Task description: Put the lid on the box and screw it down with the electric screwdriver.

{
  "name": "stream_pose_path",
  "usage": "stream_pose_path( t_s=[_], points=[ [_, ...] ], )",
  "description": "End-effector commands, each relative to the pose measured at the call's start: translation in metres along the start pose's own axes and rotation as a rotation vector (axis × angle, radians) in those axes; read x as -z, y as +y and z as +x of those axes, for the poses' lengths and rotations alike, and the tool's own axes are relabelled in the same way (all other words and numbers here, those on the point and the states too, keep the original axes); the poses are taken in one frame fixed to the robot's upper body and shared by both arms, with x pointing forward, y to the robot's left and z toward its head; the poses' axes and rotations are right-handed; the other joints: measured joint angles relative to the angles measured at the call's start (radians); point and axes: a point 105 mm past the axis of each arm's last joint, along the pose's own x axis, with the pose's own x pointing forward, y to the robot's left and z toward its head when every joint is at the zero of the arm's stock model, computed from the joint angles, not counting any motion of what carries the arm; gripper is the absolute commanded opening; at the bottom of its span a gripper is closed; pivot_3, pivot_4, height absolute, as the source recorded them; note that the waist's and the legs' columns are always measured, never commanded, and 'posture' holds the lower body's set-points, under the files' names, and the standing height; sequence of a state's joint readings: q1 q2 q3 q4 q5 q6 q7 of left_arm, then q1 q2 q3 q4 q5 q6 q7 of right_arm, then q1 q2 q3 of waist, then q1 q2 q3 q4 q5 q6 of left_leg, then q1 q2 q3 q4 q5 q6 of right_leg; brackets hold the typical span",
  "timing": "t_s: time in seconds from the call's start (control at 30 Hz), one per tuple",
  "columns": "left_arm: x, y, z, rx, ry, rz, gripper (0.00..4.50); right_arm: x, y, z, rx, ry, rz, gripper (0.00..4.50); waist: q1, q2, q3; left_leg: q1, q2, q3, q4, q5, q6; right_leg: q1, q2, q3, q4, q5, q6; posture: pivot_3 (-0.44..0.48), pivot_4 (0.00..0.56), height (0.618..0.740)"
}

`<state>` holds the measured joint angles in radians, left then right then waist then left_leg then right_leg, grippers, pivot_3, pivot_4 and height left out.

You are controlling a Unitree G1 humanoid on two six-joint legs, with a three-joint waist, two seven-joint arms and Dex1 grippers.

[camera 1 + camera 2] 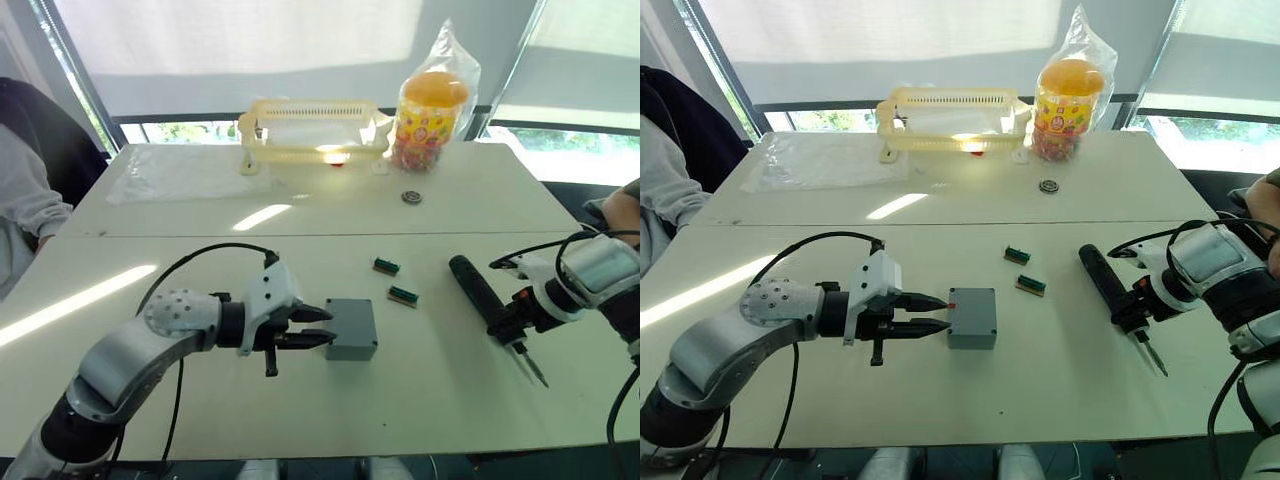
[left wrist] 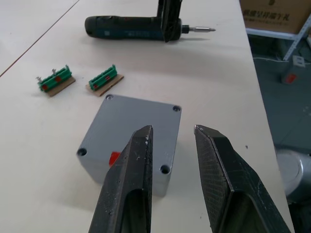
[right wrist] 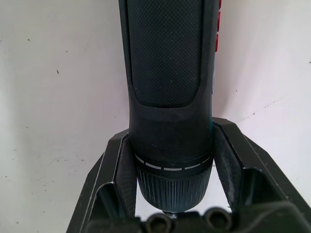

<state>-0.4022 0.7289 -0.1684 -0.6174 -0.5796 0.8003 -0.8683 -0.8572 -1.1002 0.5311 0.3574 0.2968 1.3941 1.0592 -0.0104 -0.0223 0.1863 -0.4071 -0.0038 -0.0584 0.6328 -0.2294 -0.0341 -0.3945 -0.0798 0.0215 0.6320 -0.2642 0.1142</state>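
Desk white, windows behind. Left end effector slightly open beside box. Right end effector clamps screwdriver.

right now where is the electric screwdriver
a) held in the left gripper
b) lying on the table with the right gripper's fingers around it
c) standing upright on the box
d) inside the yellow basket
b: the electric screwdriver lies flat on the table, and the right gripper has a finger on each side of its body near the bit end.
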Motion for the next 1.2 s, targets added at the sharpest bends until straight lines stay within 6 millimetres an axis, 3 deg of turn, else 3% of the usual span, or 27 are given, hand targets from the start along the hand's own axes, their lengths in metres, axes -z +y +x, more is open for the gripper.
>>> stream_pose_path(
  t_s=[0.03,0.13,0.23,0.4,0.43,0.53,0.63,0.8,0.93,1.2],
  points=[
    [-0.011,0.012,-0.008,-0.023,-0.021,0.053,1.33,0.002,-0.007,0.005,0.013,-0.047,0.139,1.81,0.000,-0.001,-0.001,0.000,0.000,0.000,0.000,0.000,0.000,0.000,0.000,0.000,0.000,0.000,0.000,0.000,0.150,0.740],
    [-0.014,0.025,-0.011,-0.019,-0.028,0.065,1.33,-0.027,-0.020,-0.011,0.055,-0.285,0.254,1.81,-0.008,-0.004,-0.002,0.000,0.000,0.000,0.001,0.000,0.000,0.001,0.000,0.000,-0.001,-0.001,-0.002,0.000,0.150,0.740],
    [-0.022,0.038,-0.009,0.010,-0.068,0.053,1.33,-0.050,-0.034,-0.034,0.176,-0.559,0.259,1.81,-0.011,-0.002,-0.001,0.001,0.000,0.003,0.003,0.001,-0.001,0.001,0.000,0.002,-0.001,0.001,-0.005,0.000,0.150,0.740],
    [-0.022,0.053,-0.009,0.103,-0.097,-0.007,1.33,-0.050,-0.022,-0.063,0.353,-0.872,0.273,1.81,-0.002,0.007,0.000,-0.003,-0.001,0.002,-0.001,0.001,-0.001,-0.006,0.000,0.003,0.004,0.004,0.003,0.000,0.150,0.740],
    [-0.021,0.055,-0.009,0.113,-0.090,-0.005,1.33,-0.049,-0.017,-0.067,0.366,-0.922,0.279,1.81,-0.002,0.008,0.000,-0.004,0.000,0.001,-0.003,0.001,-0.001,-0.009,0.000,0.002,0.005,0.003,0.004,0.000,0.150,0.740],
    [-0.020,0.060,0.002,0.155,-0.075,0.008,1.33,-0.055,0.003,-0.104,0.494,-1.262,0.235,1.81,-0.002,0.011,0.002,-0.006,0.000,0.002,-0.003,0.001,-0.001,-0.015,0.000,0.003,0.012,-0.001,0.003,0.000,0.150,0.740],
    [-0.022,0.061,0.012,0.186,-0.077,0.015,1.33,-0.061,0.030,-0.122,0.506,-1.449,0.213,1.81,-0.008,0.015,0.003,-0.005,-0.001,0.004,-0.002,0.001,-0.002,-0.015,0.000,0.004,0.015,-0.001,0.003,0.000,0.150,0.740],
    [-0.015,0.053,0.030,0.219,-0.052,0.037,1.33,-0.078,0.101,-0.125,0.206,-1.663,0.083,1.81,-0.013,0.016,0.003,-0.003,0.000,0.003,-0.002,0.001,-0.002,-0.014,0.001,0.004,0.016,-0.001,0.003,0.000,0.150,0.740],
    [-0.003,0.047,0.038,0.215,-0.005,0.065,1.33,-0.082,0.142,-0.119,-0.014,-1.722,-0.012,1.81,-0.012,0.016,0.003,-0.003,0.000,0.002,-0.003,0.001,-0.002,-0.014,0.001,0.004,0.017,-0.001,0.003,0.000,0.150,0.740],
    [0.028,0.040,0.048,0.180,0.085,0.069,1.33,-0.073,0.185,-0.099,-0.211,-1.683,-0.129,1.81,-0.004,0.015,0.003,-0.003,-0.001,0.001,-0.001,0.001,-0.002,-0.013,0.000,0.004,0.016,-0.001,0.002,0.000,0.150,0.740]
  ],
)
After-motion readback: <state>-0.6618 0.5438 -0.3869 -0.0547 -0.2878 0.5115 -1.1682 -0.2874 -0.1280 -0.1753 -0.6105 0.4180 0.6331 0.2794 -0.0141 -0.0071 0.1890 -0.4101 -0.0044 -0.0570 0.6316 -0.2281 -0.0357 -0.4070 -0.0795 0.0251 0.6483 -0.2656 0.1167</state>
